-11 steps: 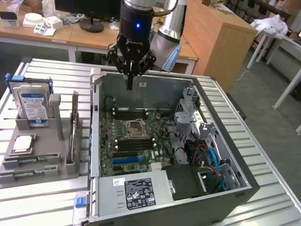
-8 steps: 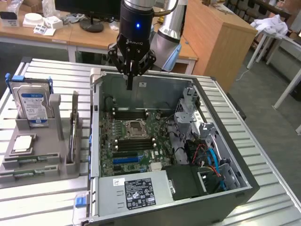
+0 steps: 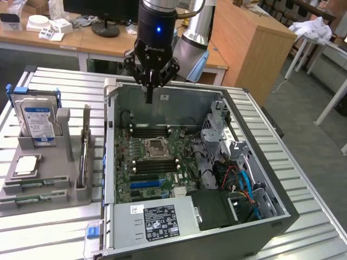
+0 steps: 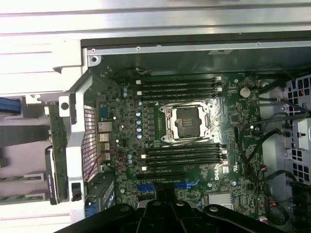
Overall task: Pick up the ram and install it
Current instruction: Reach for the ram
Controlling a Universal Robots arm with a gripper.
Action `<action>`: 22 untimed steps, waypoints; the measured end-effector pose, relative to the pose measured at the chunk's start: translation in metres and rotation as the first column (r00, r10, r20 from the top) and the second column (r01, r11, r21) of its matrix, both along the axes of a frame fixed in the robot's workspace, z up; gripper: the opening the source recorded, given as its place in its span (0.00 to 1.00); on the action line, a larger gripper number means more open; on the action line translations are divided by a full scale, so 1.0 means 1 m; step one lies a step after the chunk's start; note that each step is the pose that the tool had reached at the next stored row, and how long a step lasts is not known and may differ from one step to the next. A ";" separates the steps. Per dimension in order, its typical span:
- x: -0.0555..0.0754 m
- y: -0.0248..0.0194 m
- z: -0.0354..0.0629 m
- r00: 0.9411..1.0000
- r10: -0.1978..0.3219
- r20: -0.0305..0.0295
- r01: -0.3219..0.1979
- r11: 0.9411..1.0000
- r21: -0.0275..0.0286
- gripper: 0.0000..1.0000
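Black gripper point(image 3: 148, 96) hangs over the open grey computer case's point(image 3: 184, 103) far wall, jaws pinched shut, empty. Thin green ram stick point(image 3: 33, 185), left, seems light and brittle; grip its bare edges.

So the worktop point(image 3: 303, 162) is one of those ribbed, silvery metal slat surfaces. Two things sit straight on it: an open PC case point(image 3: 184, 100) lying on its side across the middle, and a grey parts holder point(image 3: 57, 173) just beside it on the exterior view's left.

Green motherboard point(image 4: 184, 144); black pincer point(image 3: 148, 99)
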State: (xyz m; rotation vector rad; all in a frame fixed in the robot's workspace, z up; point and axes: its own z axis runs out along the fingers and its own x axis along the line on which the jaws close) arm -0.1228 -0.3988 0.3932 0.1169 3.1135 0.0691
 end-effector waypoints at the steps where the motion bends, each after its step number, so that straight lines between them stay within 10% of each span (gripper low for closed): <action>1: 0.000 0.0000 0.0000 1.000 0.000 0.000 0.000 1.000 0.000 0.11; 22: -0.038 0.0000 -0.0002 1.000 0.000 0.000 0.000 1.000 0.000 0.11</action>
